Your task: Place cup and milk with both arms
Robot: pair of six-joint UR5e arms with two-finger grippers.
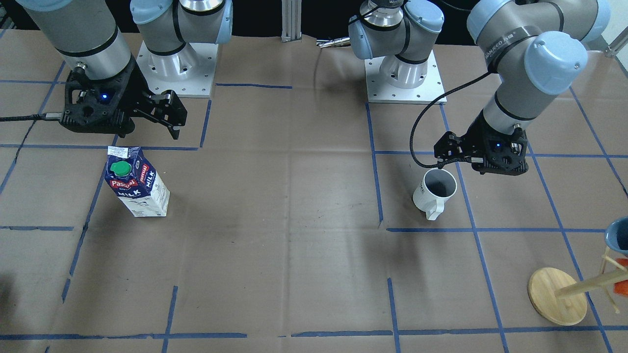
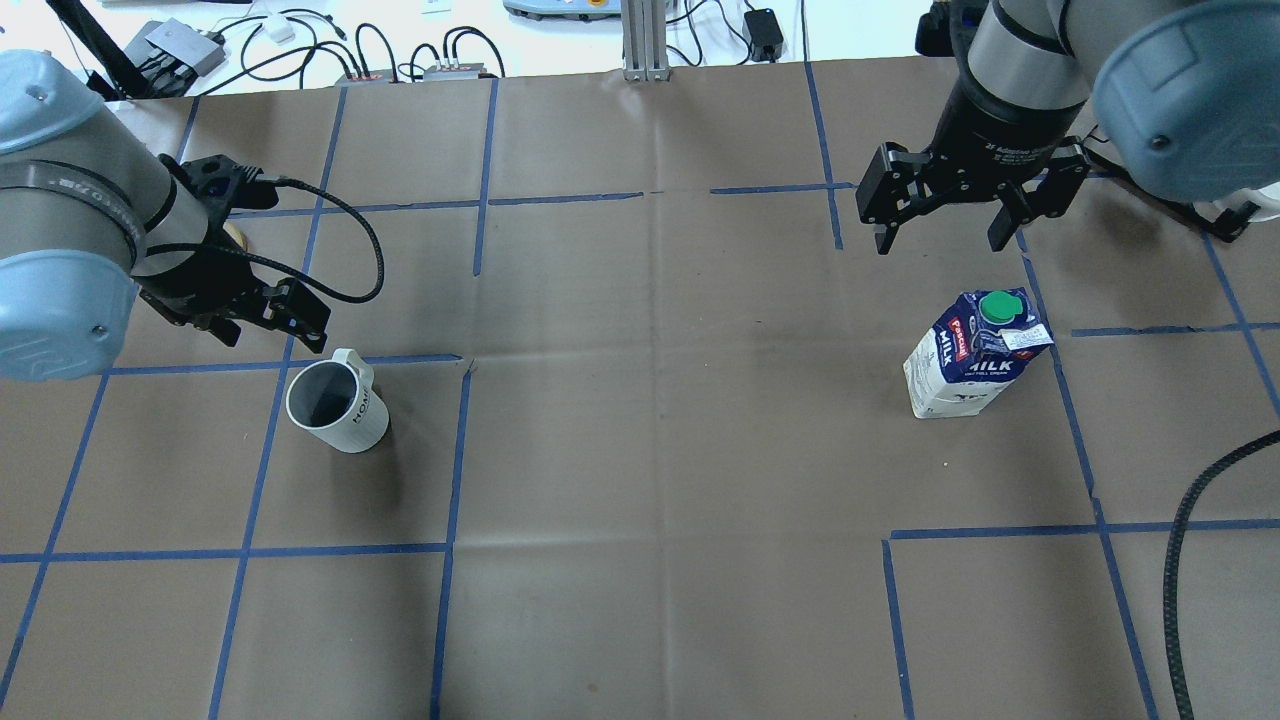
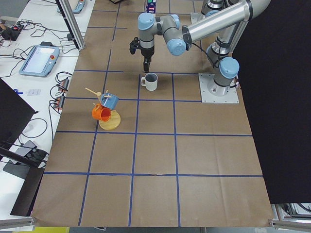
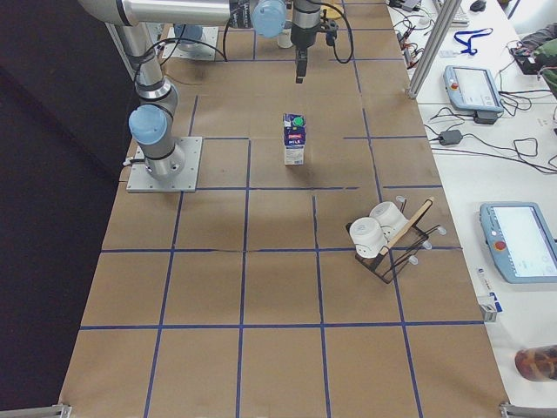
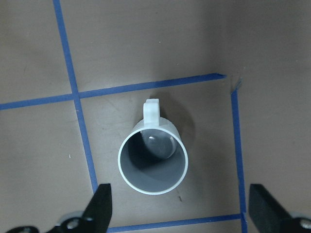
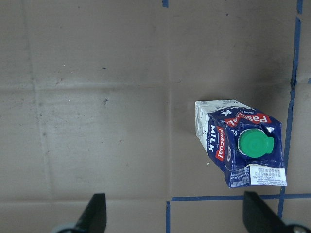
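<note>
The white cup (image 1: 424, 194) stands upright on the brown table, its handle pointing away from the robot. My left gripper (image 1: 458, 165) hovers just above and behind it, open and empty. The left wrist view looks down into the cup (image 5: 153, 162), which lies between the spread fingers (image 5: 100, 204). The blue-and-white milk carton (image 1: 137, 184) with its green cap stands upright on the other side. My right gripper (image 2: 938, 243) is open and empty, above and beyond it. The right wrist view shows the milk (image 6: 240, 143) to the right of centre.
A wooden mug tree (image 1: 557, 294) with a blue and an orange cup stands near the left arm's far corner. A rack with white cups (image 4: 387, 239) stands at the right end. Blue tape lines grid the table. Both arm bases (image 1: 405, 73) sit at the robot's edge.
</note>
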